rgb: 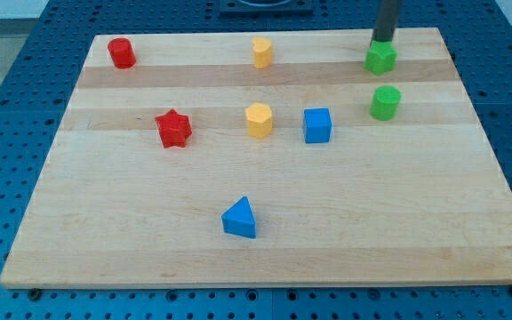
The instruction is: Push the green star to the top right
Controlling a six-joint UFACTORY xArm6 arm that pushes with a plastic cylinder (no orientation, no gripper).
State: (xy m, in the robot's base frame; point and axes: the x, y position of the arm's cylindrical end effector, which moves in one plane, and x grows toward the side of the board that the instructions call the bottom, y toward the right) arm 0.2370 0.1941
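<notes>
Eight coloured blocks sit on the wooden worktop (pixel 469 178), my tip (pixel 382 41) at the top right.
My rod carries no hand; its tip touches the upper edge of the green star (pixel 380 59) near the view's top right corner. A green cylinder (pixel 386 102) stands just below; a blue cube (pixel 317 125) lies further left.

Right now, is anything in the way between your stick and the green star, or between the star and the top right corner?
No. My tip sits right at the green star, on its upper side, with nothing between. The star is already near the board's top right, and no block lies between. The green cylinder sits just below it.
</notes>
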